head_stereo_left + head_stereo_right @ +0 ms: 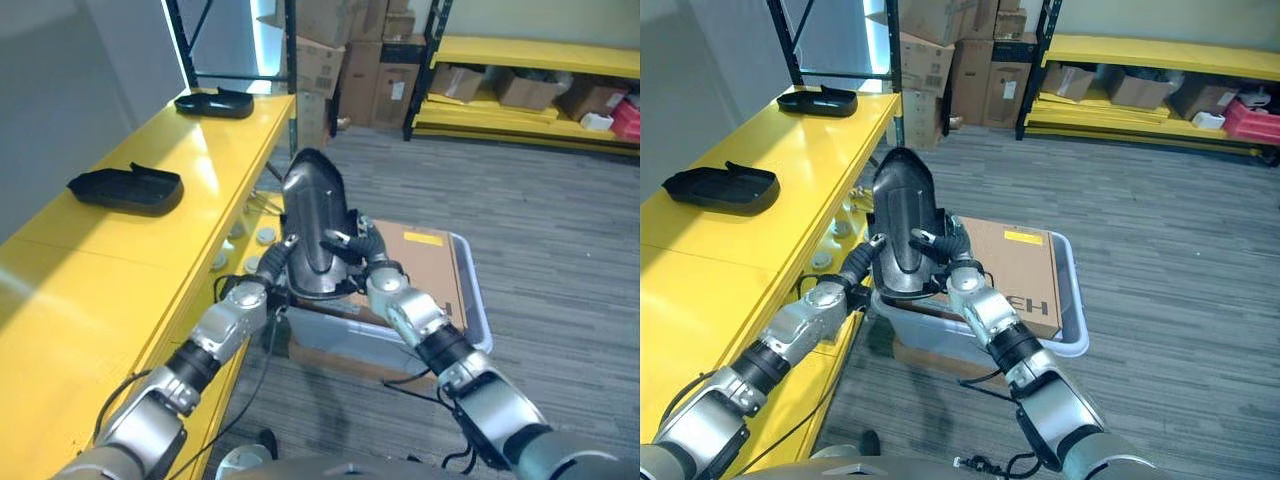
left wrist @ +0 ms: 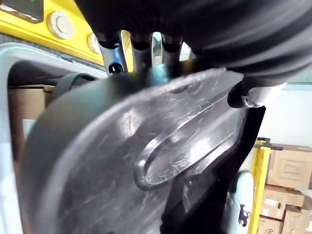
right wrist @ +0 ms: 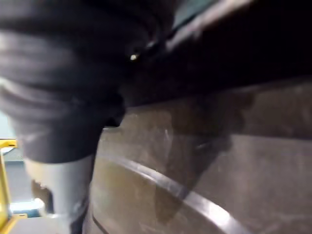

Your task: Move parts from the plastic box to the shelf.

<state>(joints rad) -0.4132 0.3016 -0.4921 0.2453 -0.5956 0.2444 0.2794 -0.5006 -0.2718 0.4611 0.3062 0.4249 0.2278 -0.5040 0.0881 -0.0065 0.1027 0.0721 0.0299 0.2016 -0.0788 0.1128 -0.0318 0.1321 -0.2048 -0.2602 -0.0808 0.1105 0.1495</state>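
Observation:
A glossy black moulded part (image 1: 312,215) stands upright in the air between the yellow shelf (image 1: 130,260) and the grey plastic box (image 1: 478,318). My left hand (image 1: 262,280) grips its lower left edge. Its fingers (image 2: 111,53) reach over the rim and its thumb (image 2: 246,95) presses the other side. My right hand (image 1: 362,255) is open at the part's lower right side, fingers over its front face. In the right wrist view the part's scratched surface (image 3: 219,161) lies right against that hand. A flat brown cardboard sheet (image 1: 425,265) covers the box's inside.
Two more black parts (image 1: 125,187) (image 1: 215,102) lie on the shelf top, with bare yellow surface between and in front of them. Stacked cardboard boxes (image 1: 325,60) stand behind the shelf's far end. Another yellow rack (image 1: 530,90) runs across the back right. Grey carpet lies around the box.

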